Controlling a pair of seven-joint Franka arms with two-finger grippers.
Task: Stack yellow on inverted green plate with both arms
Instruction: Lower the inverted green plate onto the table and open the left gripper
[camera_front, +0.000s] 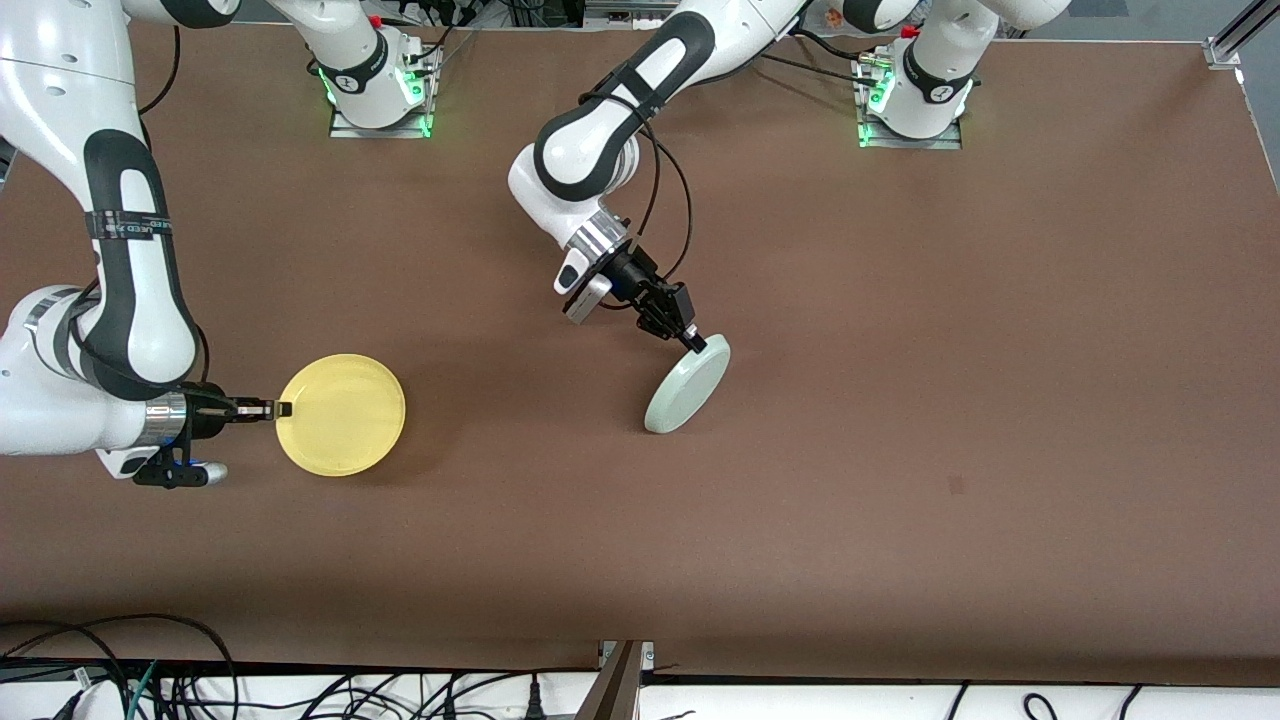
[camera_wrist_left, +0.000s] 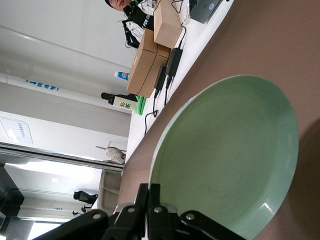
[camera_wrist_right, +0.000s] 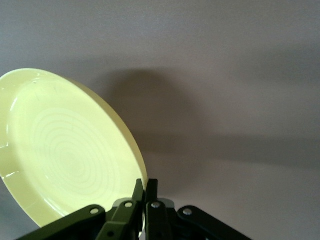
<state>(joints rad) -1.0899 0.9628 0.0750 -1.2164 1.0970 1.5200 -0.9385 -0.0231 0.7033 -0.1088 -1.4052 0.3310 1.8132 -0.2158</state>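
The pale green plate (camera_front: 688, 389) stands tilted steeply near the table's middle, its lower edge at the table. My left gripper (camera_front: 691, 342) is shut on its upper rim. In the left wrist view the plate's hollow face (camera_wrist_left: 227, 155) fills the frame above my left gripper (camera_wrist_left: 154, 192). The yellow plate (camera_front: 342, 414) is toward the right arm's end of the table, held about level well above the table. My right gripper (camera_front: 284, 409) is shut on its rim. The right wrist view shows the yellow plate (camera_wrist_right: 65, 150) with my right gripper (camera_wrist_right: 145, 189) clamped on its edge.
The brown table (camera_front: 900, 400) spreads wide around both plates. Both arm bases (camera_front: 375, 80) stand along its edge farthest from the front camera. Cables (camera_front: 150, 680) lie along the nearest edge.
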